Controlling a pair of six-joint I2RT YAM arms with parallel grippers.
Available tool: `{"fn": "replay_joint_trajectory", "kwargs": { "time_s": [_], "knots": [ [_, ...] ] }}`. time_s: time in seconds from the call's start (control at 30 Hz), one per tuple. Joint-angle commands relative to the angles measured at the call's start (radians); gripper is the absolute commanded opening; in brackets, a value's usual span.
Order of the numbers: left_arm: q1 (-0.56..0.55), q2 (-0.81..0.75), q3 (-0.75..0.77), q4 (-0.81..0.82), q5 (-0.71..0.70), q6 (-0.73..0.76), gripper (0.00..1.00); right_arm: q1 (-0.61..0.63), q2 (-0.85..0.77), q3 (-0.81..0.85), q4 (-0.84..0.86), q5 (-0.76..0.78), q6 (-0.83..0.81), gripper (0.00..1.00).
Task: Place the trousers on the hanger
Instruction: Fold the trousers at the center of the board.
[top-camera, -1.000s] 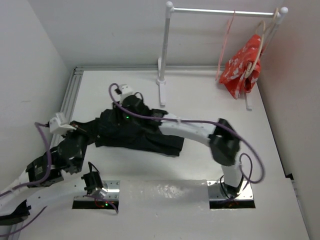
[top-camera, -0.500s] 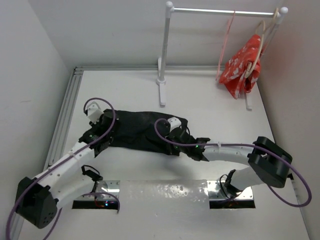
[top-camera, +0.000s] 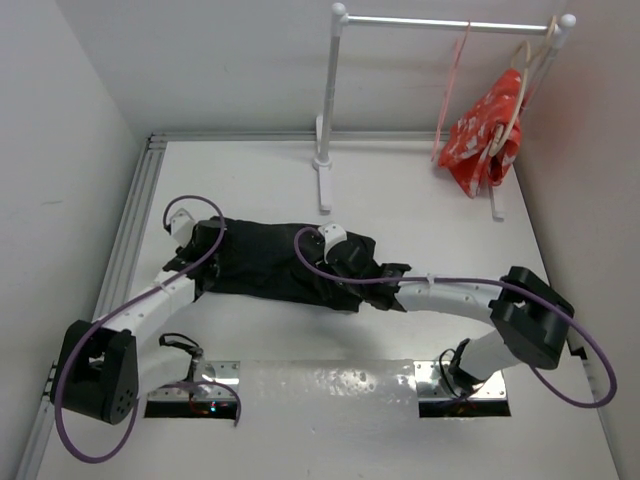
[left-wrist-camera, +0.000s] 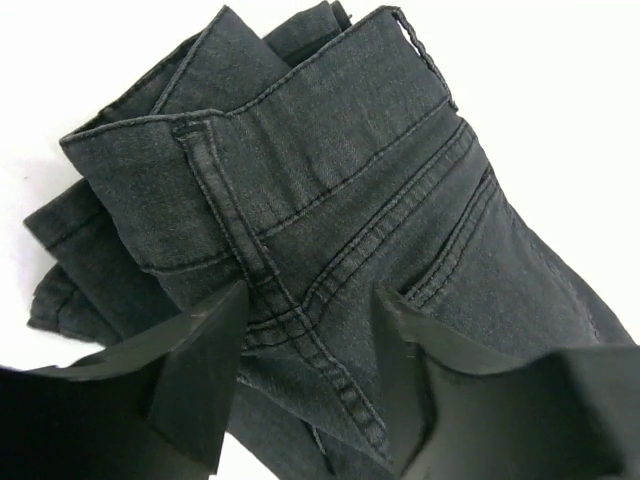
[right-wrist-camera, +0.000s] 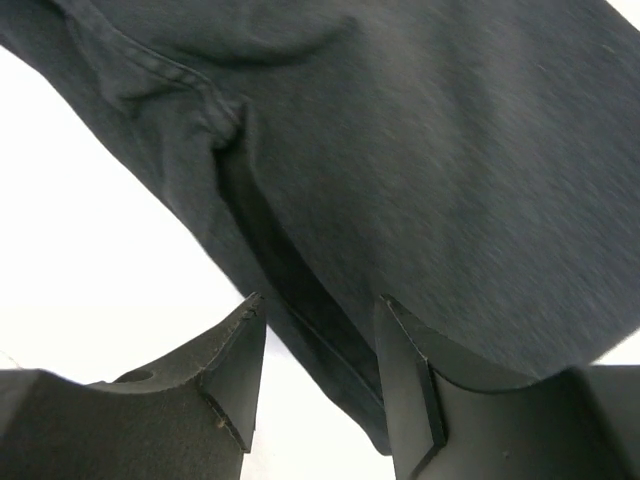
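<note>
The black trousers (top-camera: 270, 268) lie bunched lengthwise on the white table. My left gripper (top-camera: 212, 250) hovers over their left end. In the left wrist view it (left-wrist-camera: 310, 385) is open, its fingers (left-wrist-camera: 200, 370) straddling a stitched seam of the trousers (left-wrist-camera: 330, 180). My right gripper (top-camera: 348, 268) is over their right end. In the right wrist view it (right-wrist-camera: 320, 385) is open too, with the edge of the trousers (right-wrist-camera: 450, 150) running between its fingers (right-wrist-camera: 235, 365). The pink-red wire hanger (top-camera: 453, 90) hangs on the rack's rail at the back right, far from both grippers.
The white rack's rail (top-camera: 450, 22) spans the back right. Its post (top-camera: 328, 100) and foot (top-camera: 322, 185) stand just behind the trousers. A red patterned cloth (top-camera: 485, 135) hangs on a beige hanger (top-camera: 518, 95). Walls close in left and right, and a metal rail (top-camera: 135, 220) lines the left edge.
The trousers have been drawn out longer and flatter. The left arm swung in onto their left end, and the right arm pulled back to their right end. The left has barely shifted since half a second ago, the right a little more.
</note>
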Motion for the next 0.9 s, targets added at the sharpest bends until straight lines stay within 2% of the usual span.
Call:
{"fn": "replay_joint_trajectory", "kwargs": {
  "time_s": [0.0,0.03,0.13,0.2,0.27,0.37,0.57,0.6,0.73,0.87],
  "knots": [
    [0.013,0.025,0.013,0.084,0.021,0.023,0.48,0.002,0.049,0.078,-0.010,-0.065,-0.029,0.46],
    [0.013,0.028,0.012,0.083,0.021,0.017,0.43,0.002,0.060,0.090,-0.002,-0.087,-0.025,0.46],
    [0.013,0.012,-0.008,0.070,0.031,0.009,0.37,0.002,0.112,0.122,0.001,-0.098,-0.022,0.47],
    [0.013,-0.013,-0.034,0.069,0.034,0.009,0.34,0.002,0.158,0.157,-0.005,-0.113,-0.025,0.53],
    [0.013,-0.054,-0.072,0.080,0.031,0.009,0.26,0.002,0.195,0.194,-0.014,-0.148,-0.025,0.55],
    [0.013,-0.064,-0.097,0.089,0.017,0.008,0.00,0.002,0.265,0.255,-0.016,-0.173,-0.020,0.53],
    [0.013,-0.080,-0.063,0.069,0.006,0.001,0.00,0.002,0.347,0.317,-0.001,-0.176,-0.014,0.41],
    [0.013,-0.100,-0.056,0.054,0.005,-0.002,0.00,0.002,0.356,0.320,0.019,-0.181,-0.010,0.36],
    [0.013,-0.163,-0.028,0.006,-0.014,-0.009,0.00,0.004,0.358,0.305,0.038,-0.145,0.004,0.00],
    [0.013,-0.255,-0.030,-0.080,-0.060,-0.031,0.00,0.005,0.222,0.202,0.073,-0.130,0.007,0.00]
  ]
}}
